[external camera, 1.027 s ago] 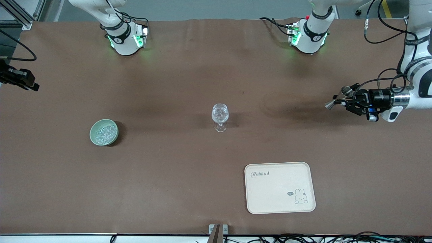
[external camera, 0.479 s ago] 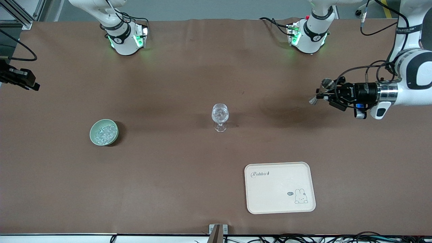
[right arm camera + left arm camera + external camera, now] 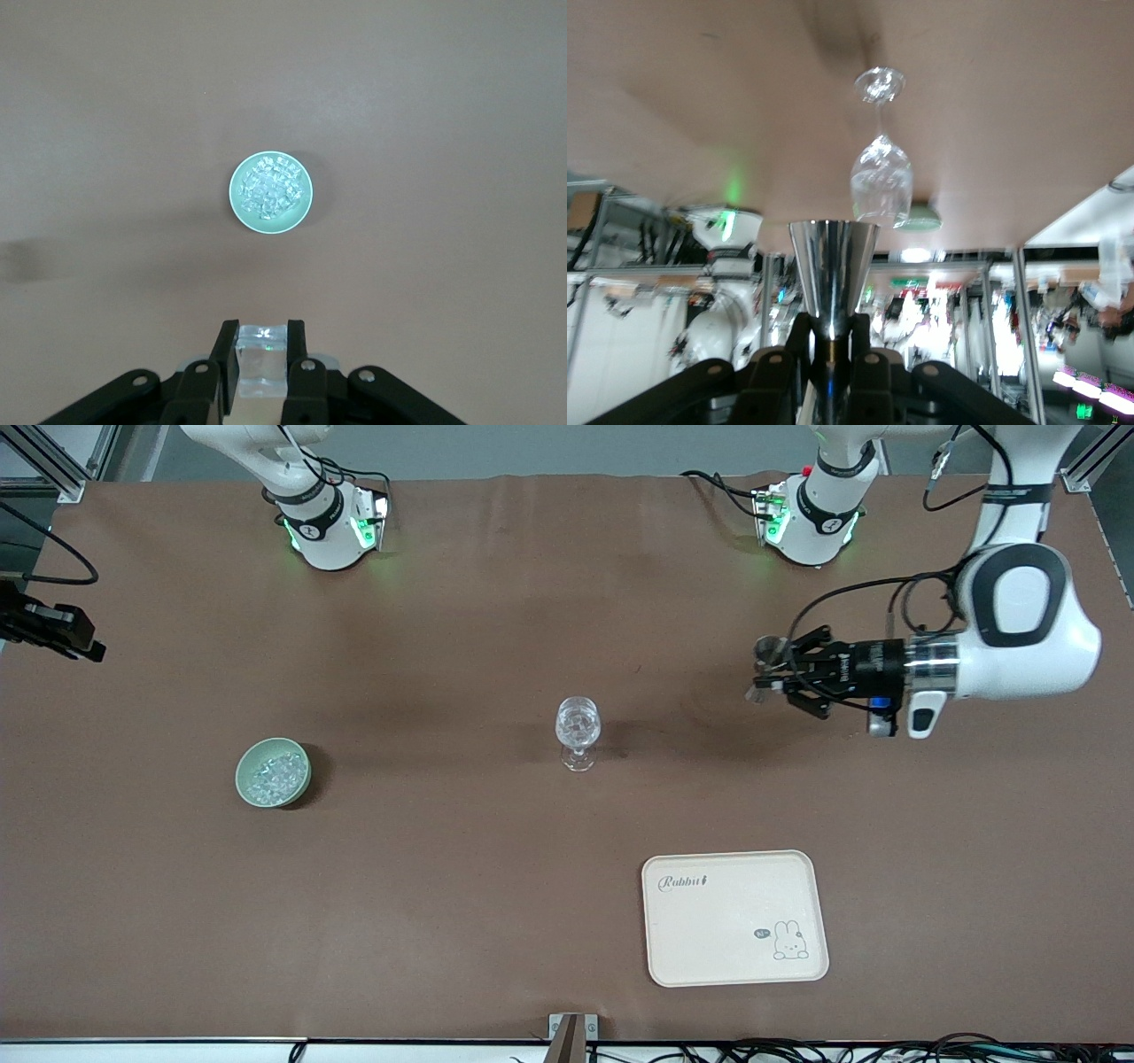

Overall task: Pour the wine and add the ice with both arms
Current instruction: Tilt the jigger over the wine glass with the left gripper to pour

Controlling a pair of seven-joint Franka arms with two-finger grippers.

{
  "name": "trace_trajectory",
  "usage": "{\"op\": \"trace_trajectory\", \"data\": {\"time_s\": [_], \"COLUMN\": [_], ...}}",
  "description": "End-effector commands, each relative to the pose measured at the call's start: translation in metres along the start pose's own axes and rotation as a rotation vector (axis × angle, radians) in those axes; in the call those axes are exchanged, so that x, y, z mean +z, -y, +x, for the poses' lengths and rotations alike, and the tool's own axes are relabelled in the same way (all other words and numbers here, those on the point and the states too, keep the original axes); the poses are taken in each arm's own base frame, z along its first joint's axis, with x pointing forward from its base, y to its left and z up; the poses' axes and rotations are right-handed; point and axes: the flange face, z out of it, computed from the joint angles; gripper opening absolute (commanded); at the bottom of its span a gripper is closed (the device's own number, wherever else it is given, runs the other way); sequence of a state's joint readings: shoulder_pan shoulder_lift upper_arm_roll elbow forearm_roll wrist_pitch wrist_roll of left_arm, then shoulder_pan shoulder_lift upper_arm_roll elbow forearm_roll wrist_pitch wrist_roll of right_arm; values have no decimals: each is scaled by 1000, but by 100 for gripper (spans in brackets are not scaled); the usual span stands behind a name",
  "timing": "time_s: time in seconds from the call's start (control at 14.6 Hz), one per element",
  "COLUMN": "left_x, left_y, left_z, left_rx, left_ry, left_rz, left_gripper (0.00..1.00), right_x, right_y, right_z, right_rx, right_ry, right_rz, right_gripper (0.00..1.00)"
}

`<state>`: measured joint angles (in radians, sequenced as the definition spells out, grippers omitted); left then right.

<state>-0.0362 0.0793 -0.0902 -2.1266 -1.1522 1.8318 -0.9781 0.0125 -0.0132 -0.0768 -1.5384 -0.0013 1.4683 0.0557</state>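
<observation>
At the far left edge of the front view, only the black tip of the right gripper shows, over the table's edge at the right arm's end. Its wrist view looks straight down on the mint-green bowl and shows what the front view cannot: the fingers clamped on a clear ice block. The bowl, lower left of centre, holds the heap of ice. At frame centre stands a stemmed glass with clear lumps in its bowl. Lower right of centre lies a cream rabbit tray. In the upper right the left arm bends at the elbow, its forearm level, pointing toward the glass; the left gripper hangs over bare table, clenched on a steel jigger. Its wrist view shows the jigger's cone gripped at the waist, the glass ahead
</observation>
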Motion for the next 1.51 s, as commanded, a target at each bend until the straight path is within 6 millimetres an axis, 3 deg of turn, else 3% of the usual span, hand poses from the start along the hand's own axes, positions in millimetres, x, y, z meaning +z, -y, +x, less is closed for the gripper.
{"op": "trace_trajectory", "data": {"time_s": [0.0,0.21,0.68,1.03,1.44], "left_x": [48,96,164,179,214], "left_y": [-4,-12,-28,-34,-45], "left_z": [-31,-49,-54,-71,-86], "left_rx": [-21,-20,16,56,67], "left_ry": [-95,-147,-313,-438,-583], "left_rz": [-35,-70,-73,-46,-22], "left_gripper": [0,0,0,0,0], "right_x": [0,0,2,3,4], "right_y": [-1,-2,-3,-3,-2], "right_z": [-3,-3,-3,-3,-4], "right_rx": [1,3,7,5,5], "right_ry": [9,11,18,20,28], "right_rz": [1,1,3,7,10], "right_gripper": [1,1,1,1,1]}}
